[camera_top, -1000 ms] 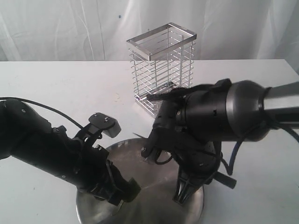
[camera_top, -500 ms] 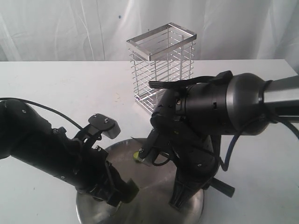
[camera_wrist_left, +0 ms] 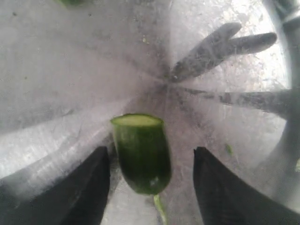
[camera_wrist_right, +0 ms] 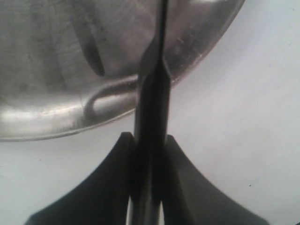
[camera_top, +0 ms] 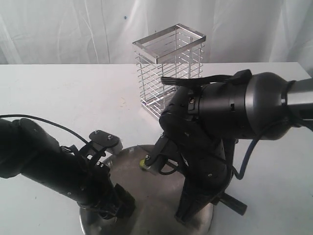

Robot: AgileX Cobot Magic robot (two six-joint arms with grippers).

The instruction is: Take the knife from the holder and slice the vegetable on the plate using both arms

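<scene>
Two black arms bent low over the plate [camera_top: 146, 215] on the white counter [camera_top: 58, 93]. Left fingers [camera_wrist_left: 70, 192] apart, one on each side of the vegetable [camera_wrist_left: 140, 154], not touching it as far as visible; cut face pale green and turned away from the wrist, thin stem toward it. Vegetable lying on the steel of the plate, between the two dark pads. Right fingers [camera_wrist_right: 180, 187] closed tight around the handle of the knife [camera_wrist_right: 152, 103], thin blade reaching out over the plate rim from the counter side. Small pale-green slice [camera_top: 145, 160] on the plate near the right arm. Holder [camera_top: 168, 68] upright behind, well apart from the plate.
</scene>
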